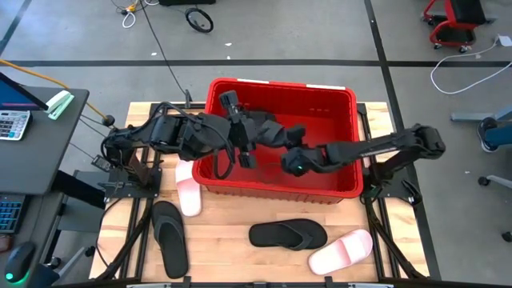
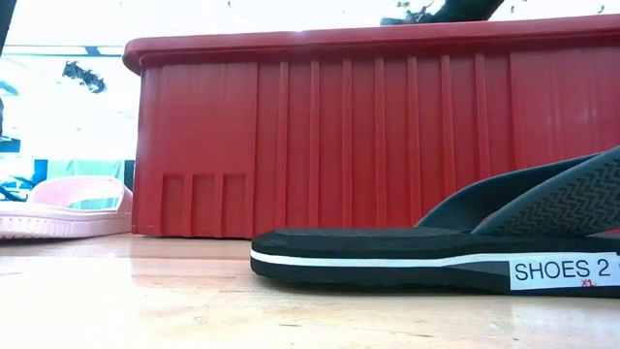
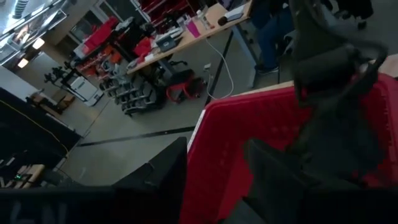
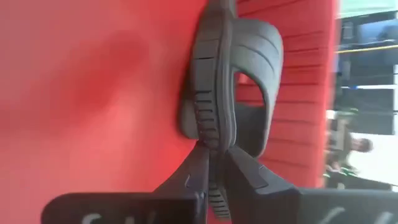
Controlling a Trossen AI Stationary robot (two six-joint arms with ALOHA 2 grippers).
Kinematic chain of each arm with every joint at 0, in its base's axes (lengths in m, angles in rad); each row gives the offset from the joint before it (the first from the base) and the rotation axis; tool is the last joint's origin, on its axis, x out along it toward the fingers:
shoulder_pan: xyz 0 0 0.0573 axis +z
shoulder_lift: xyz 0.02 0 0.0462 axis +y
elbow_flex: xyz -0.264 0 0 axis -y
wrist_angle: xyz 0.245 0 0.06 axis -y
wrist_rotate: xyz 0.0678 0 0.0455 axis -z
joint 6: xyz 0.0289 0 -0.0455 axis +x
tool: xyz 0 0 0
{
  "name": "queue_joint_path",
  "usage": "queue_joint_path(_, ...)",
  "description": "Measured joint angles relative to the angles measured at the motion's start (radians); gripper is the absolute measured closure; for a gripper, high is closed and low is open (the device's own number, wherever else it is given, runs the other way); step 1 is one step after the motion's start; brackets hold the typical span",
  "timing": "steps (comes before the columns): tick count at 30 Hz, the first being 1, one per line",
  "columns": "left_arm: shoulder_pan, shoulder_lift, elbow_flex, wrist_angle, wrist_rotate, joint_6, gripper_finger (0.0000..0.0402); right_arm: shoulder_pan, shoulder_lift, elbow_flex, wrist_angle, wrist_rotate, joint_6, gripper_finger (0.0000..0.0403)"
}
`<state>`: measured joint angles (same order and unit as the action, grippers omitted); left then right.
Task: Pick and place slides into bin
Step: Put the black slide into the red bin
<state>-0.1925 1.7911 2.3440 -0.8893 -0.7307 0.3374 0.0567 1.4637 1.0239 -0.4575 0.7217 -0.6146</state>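
Over the middle of the high view, both arms reach into the red bin (image 1: 336, 188), which fills the upper centre of the table. From the frame's right, the right gripper (image 4: 211, 168) stretches toward the bin's centre with its fingers pinched narrow on the sole edge of a black band-strapped slide (image 4: 233, 81), held on edge against the red floor and wall. From the frame's left, the left gripper (image 1: 242, 152) hangs over the bin's left half beside another dark slide (image 1: 268, 128); its fingers are partly open and holding nothing. Four slides lie outside on the wooden table (image 1: 232, 256): a pale pink slide (image 1: 188, 194) touching the bin's lower-left corner, a black slide (image 1: 170, 248) at lower left, a black thong slide (image 1: 288, 234) at lower centre, and a second pink slide (image 1: 342, 250) at lower right. These sandals look light, soft and bendy, with grippy rubber that should not slip, and nothing on them seems fragile. The strap arch or the thin sole edge looks like the best place to pinch, since a flat sole offers little for a narrow grip.
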Motion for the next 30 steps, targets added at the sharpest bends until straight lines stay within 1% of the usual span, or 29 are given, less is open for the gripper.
queue_joint_path(4,0.000,0.000,0.000,-0.017,0.000,0.000,0.0229,-0.074,0.065,0.014,0.061,-0.109,-0.077,0.0370)
queue_joint_path(6,0.000,0.000,0.000,-0.022,0.000,-0.001,0.0230,-0.110,0.083,0.015,0.104,-0.191,-0.111,0.0370)
queue_joint_path(8,0.000,0.000,0.000,-0.025,0.000,-0.001,0.0230,-0.137,0.099,0.016,0.141,-0.273,-0.119,0.0370)
queue_joint_path(9,0.000,0.000,0.000,-0.026,0.000,-0.001,0.0230,-0.146,0.110,0.016,0.159,-0.291,-0.119,0.0371)
queue_joint_path(12,0.000,0.000,0.000,-0.029,0.000,-0.001,0.0230,-0.169,0.143,0.016,0.208,-0.286,-0.138,0.0373)
queue_joint_path(17,0.000,0.000,0.000,-0.030,0.000,-0.002,0.0230,-0.228,0.175,0.017,0.245,-0.380,-0.198,0.0371)
queue_joint_path(22,0.000,0.000,0.000,-0.036,0.000,-0.005,0.0230,-0.268,0.201,0.017,0.270,-0.390,-0.202,0.0370)
queue_joint_path(28,0.000,0.000,0.000,-0.080,0.000,-0.017,0.0230,-0.298,0.202,0.017,0.322,-0.385,-0.213,0.0370)
queue_joint_path(30,0.000,0.000,0.000,-0.085,0.000,-0.019,0.0230,-0.309,0.201,0.017,0.315,-0.398,-0.213,0.0364)
